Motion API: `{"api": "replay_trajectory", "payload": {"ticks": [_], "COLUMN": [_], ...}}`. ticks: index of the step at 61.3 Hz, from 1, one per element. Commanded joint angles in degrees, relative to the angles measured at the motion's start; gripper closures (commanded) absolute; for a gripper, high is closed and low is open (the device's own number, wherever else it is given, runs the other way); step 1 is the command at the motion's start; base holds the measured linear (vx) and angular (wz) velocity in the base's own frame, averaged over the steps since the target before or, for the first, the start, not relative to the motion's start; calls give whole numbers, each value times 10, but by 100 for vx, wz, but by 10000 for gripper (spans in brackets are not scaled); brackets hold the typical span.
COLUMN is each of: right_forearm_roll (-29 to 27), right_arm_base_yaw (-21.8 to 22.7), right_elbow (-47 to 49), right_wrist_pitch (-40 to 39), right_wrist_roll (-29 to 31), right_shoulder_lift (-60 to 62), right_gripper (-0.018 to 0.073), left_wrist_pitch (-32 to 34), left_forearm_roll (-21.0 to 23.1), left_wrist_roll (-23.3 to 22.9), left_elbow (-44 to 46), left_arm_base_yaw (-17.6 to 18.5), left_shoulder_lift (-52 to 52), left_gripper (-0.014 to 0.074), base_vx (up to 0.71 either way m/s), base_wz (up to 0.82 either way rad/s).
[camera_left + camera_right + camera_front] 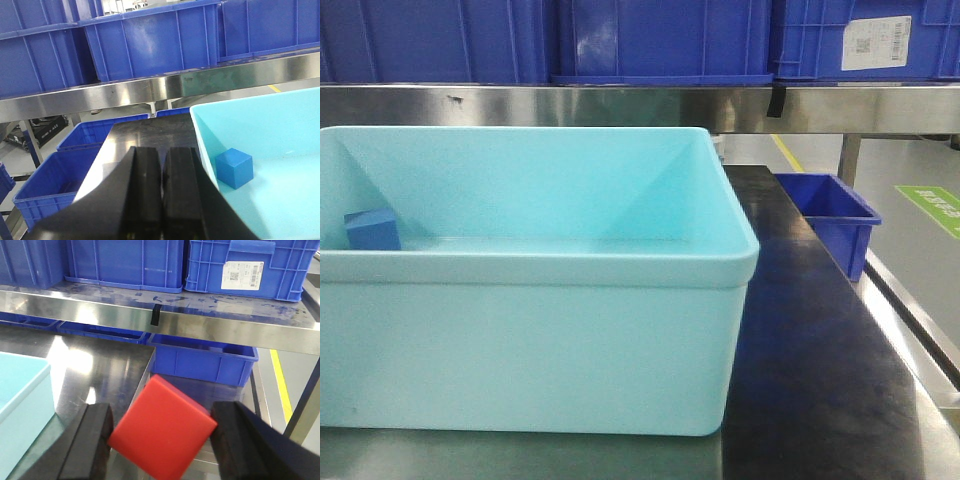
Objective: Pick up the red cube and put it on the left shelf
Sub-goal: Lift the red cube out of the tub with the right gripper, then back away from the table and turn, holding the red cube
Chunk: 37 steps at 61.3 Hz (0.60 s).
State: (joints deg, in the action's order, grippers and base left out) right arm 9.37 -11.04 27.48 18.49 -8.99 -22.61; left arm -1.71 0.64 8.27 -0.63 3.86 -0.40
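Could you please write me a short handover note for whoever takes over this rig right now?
Left hand: shut, empty, next to the turquoise tub.
Right hand: shut on the red cube, held tilted, outside the tub.
Blue cube lies inside the tub; leave it.
Done: pick. Left: carry the red cube to the shelf, left side, and release.
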Motion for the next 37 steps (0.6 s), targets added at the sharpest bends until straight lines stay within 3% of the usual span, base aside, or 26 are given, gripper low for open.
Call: {"api": "replay_trajectory", "payload": {"ticks": [1,37], "right_forearm_roll": [2,2], "right_arm_base_yaw": [3,3], "right_elbow": [18,18], "right_wrist_pitch": [-48,-48], "right_wrist_roll": [1,1], "right_shoulder_lift": [-2,-2], "right_gripper": [510,510], "left_wrist_pitch": [52,52], "left_forearm_roll": [3,3], "left_wrist_roll": [0,0], "left_elbow": [-13,-13], "left_arm_base_yaw": [0,0], "left_shoulder_lift": [5,5], "left_gripper": [491,491], "base_vx": [0,0], "base_wz": [0,0]}}
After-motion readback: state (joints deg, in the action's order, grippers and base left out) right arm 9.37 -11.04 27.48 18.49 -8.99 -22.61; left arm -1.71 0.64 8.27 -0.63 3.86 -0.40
